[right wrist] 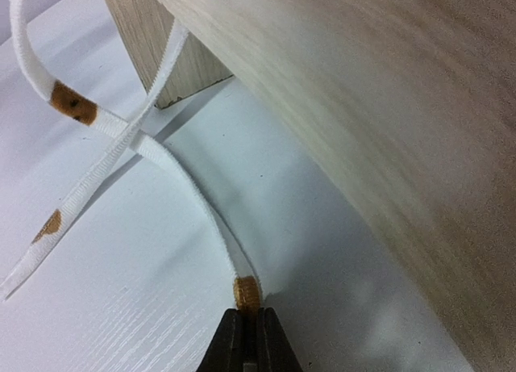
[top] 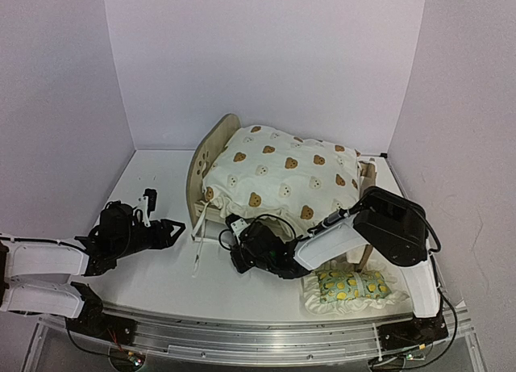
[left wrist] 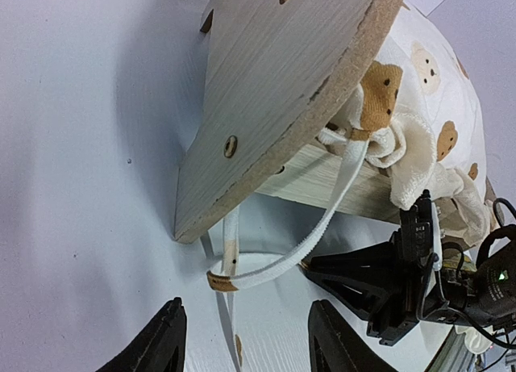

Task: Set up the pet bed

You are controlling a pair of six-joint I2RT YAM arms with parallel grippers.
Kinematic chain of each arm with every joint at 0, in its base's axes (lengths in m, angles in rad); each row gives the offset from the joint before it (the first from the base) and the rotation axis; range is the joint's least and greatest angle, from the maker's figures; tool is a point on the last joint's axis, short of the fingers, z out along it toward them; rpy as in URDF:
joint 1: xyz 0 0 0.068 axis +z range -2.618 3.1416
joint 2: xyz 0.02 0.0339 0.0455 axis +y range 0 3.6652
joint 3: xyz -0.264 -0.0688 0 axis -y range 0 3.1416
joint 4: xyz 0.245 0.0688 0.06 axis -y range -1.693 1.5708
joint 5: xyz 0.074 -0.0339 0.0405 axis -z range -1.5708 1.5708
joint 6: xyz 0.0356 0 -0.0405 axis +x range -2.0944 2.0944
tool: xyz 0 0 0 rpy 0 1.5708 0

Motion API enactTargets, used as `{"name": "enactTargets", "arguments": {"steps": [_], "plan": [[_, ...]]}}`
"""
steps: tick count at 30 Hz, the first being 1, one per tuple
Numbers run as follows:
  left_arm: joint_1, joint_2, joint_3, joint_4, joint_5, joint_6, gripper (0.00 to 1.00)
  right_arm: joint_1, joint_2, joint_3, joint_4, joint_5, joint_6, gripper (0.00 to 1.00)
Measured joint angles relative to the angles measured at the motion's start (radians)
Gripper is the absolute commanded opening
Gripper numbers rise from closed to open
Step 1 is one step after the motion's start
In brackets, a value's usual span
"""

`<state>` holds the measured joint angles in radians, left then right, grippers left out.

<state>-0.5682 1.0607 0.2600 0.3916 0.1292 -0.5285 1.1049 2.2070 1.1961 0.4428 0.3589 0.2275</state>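
A white tie is held at its brown tip by the right hand beside the pet bed.

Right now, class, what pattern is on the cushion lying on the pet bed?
The cushion shows brown bear faces on cream, clearest in the top external view.

- A cream cushion printed with brown bears lay puffed up on the wooden bed frame.
- Its white tie trailed onto the table, crossing a second strap.
- A green lemon-print pillow with a pale ruffle lay near the front right.
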Motion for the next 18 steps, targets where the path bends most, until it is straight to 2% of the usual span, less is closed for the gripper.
{"name": "enactTargets", "arguments": {"steps": [18], "plan": [[0.0,0.063,0.051,0.0,-0.013,0.005,0.55,-0.013,0.0,0.047,-0.054,-0.05,-0.055,0.0]]}}
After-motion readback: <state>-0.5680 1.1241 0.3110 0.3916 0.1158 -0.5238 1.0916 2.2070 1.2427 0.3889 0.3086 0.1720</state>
